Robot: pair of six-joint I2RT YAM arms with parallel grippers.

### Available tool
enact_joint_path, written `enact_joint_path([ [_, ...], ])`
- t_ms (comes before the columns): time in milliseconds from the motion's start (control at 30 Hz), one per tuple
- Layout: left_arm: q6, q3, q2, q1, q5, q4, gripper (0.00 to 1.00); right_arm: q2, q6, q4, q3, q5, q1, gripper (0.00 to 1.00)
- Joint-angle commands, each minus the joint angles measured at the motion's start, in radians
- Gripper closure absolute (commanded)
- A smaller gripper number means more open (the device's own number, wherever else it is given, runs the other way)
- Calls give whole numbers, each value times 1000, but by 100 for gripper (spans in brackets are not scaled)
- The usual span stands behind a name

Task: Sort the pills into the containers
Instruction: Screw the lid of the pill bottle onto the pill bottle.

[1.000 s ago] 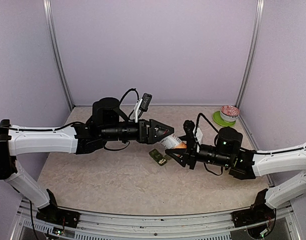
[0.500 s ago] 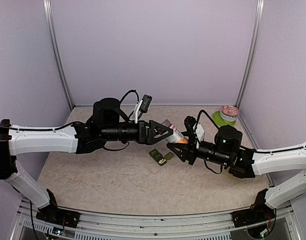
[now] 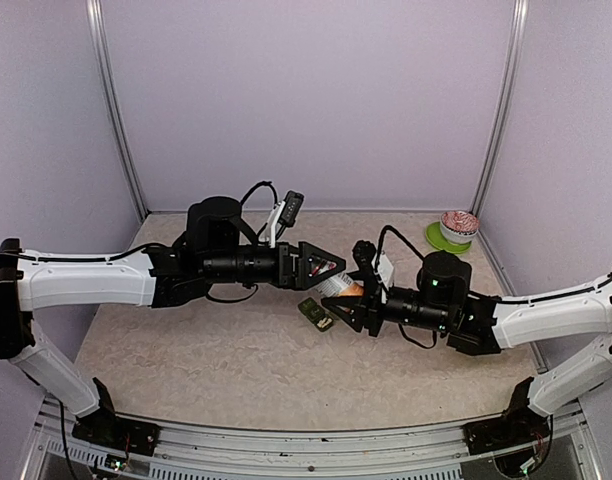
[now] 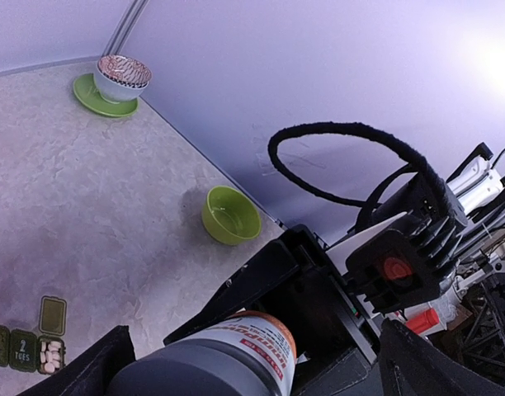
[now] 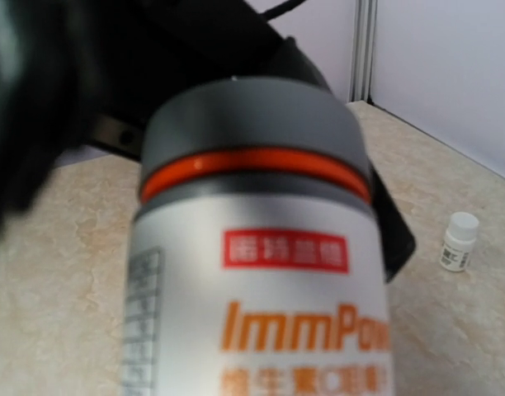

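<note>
A white pill bottle with orange lettering and a grey cap hangs tilted in the air between my two grippers. My left gripper is open at its cap end. My right gripper is shut on its lower body. In the left wrist view the bottle lies between my left gripper's fingers, and my right gripper's black body sits behind it. In the right wrist view the bottle fills the frame and hides my fingers. A green pill organizer lies on the table just below; one compartment holds white pills.
A patterned bowl on a green saucer stands at the back right corner. A green bowl sits near the right wall. A small white bottle stands on the table. Walls enclose the back and both sides.
My right gripper has moved left and kept hold of the bottle's lower end. The left gripper has stayed open and moved down slightly.
</note>
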Motion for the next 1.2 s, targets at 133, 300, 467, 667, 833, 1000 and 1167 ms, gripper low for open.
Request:
enact_joint_path([
  [133, 7, 13, -29, 4, 51, 29, 1, -79, -78, -72, -39, 86, 5, 100],
  [300, -5, 12, -25, 10, 67, 19, 7, -113, -117, -75, -55, 113, -1, 100],
  [467, -40, 7, -17, 30, 87, 11, 14, -147, -156, -81, -72, 133, -2, 100],
  [667, -59, 18, -3, 34, 105, -8, 16, -185, -194, -87, -97, 190, -4, 100],
  [833, -68, 41, 30, 33, 130, -31, 16, -197, -202, -87, -97, 211, -3, 100],
  [1000, -69, 54, 49, 34, 134, -44, 19, -205, -209, -83, -100, 210, -3, 100],
  [1167, -75, 59, 61, 37, 149, -23, 22, -201, -214, -83, -102, 189, -4, 100],
])
